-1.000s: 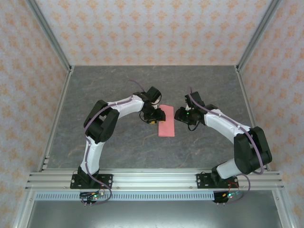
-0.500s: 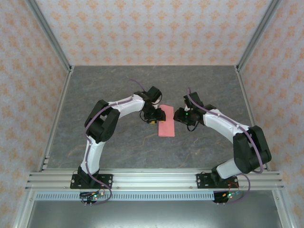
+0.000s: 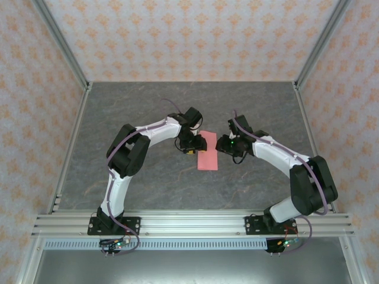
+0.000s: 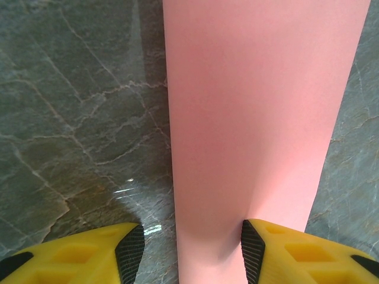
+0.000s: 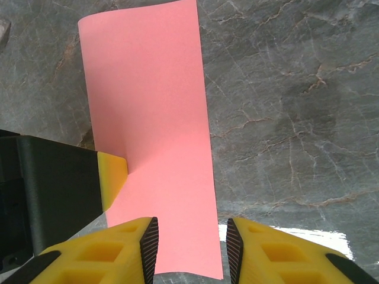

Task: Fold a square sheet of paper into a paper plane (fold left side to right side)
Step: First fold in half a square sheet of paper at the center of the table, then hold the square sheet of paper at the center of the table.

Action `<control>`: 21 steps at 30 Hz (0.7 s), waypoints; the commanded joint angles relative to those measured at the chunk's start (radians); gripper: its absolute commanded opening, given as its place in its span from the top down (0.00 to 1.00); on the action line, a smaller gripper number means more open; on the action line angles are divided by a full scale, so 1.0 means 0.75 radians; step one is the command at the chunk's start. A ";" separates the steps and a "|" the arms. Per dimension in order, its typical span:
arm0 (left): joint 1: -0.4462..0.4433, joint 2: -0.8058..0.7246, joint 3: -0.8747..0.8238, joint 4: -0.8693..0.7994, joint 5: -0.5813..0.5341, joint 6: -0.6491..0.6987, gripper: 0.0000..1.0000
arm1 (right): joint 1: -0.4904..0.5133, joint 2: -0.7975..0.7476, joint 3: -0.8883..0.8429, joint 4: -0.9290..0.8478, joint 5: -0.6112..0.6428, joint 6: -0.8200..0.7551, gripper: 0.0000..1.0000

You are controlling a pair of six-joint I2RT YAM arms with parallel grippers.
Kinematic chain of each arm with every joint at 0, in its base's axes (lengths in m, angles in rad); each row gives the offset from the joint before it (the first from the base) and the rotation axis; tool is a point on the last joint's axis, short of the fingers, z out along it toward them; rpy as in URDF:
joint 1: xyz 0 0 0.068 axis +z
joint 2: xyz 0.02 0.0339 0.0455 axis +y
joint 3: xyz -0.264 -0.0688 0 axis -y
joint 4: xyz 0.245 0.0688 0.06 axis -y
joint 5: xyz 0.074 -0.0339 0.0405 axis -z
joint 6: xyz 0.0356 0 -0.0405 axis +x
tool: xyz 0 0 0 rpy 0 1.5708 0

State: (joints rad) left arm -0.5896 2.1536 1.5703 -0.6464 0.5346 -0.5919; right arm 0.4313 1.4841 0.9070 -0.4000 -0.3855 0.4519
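Found square sheet of paper [image 3: 207, 155] folded on tabletop [image 3: 148, 112]; saw left claw [image 4: 186, 248] parted at 9 o'clock edge, right claw [image 5: 188, 242] parted at 3 o'clock.

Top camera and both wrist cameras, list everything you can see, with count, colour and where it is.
paper: one, salmon-pink, narrow rectangle flat at the table's centre
table: one, grey marbled, under everything
walls: three, peach patterned, around the table
frame rails: silver, near edge
left arm: one, white and black, left of the paper
right arm: one, white and black, right of the paper
left claw: yellow, open, one finger on the paper
right claw: yellow, open, over the paper's right edge
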 commanded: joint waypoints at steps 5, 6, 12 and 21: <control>-0.055 0.131 -0.028 0.004 -0.022 0.031 0.48 | 0.015 0.048 0.018 0.008 -0.007 0.012 0.62; -0.055 0.129 -0.028 0.005 -0.022 0.031 0.48 | 0.016 0.053 0.020 0.011 -0.008 0.014 0.62; -0.055 0.127 -0.035 -0.005 -0.019 0.047 0.48 | 0.024 0.068 0.026 0.011 -0.010 0.015 0.62; -0.055 0.127 -0.044 -0.004 -0.015 0.051 0.48 | 0.027 0.068 0.031 0.006 -0.006 0.015 0.62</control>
State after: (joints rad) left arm -0.5896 2.1536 1.5703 -0.6476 0.5346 -0.5739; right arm 0.4450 1.5299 0.9070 -0.4004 -0.3931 0.4519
